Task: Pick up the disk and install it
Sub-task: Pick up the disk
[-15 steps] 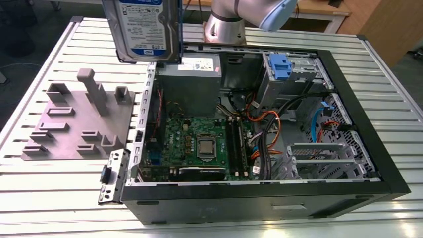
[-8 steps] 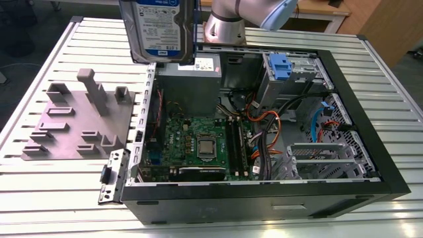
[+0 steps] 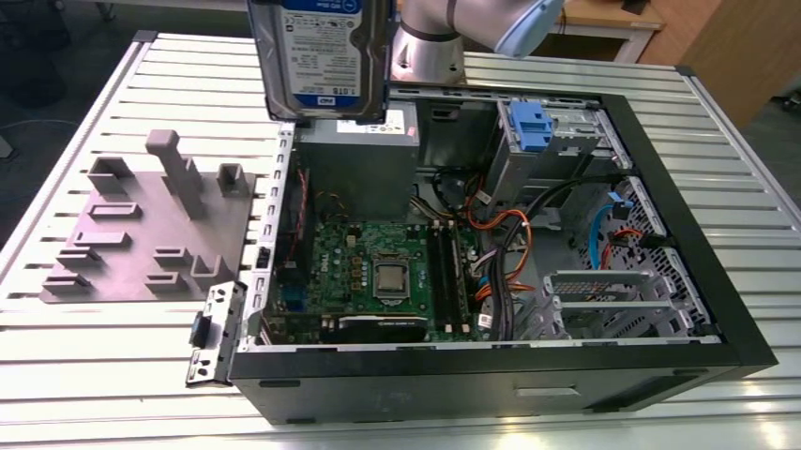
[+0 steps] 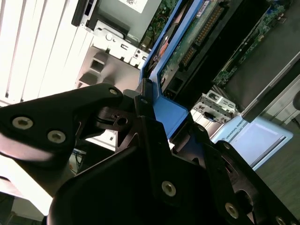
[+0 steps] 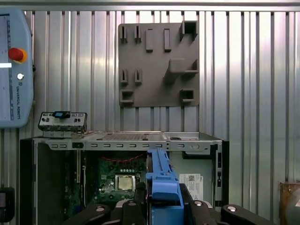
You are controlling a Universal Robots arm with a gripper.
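ribbed silver metal table (image 3: 701, 141); brown wooden furniture (image 3: 732, 42) behind; grey floor (image 3: 782, 122) beside it

All views (wrist ones nearer) overlook the case (image 3: 476, 384).

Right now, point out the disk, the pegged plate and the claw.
disk (image 3: 323, 52): exterior view, its label.
pegged plate (image 3: 141, 217): exterior view, flat base.
claw (image 5: 164, 201): first wrist view, midway between fingertips.

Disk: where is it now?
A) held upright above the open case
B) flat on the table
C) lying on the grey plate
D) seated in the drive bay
A: the disk hangs upright above the case, clamped in the hand.
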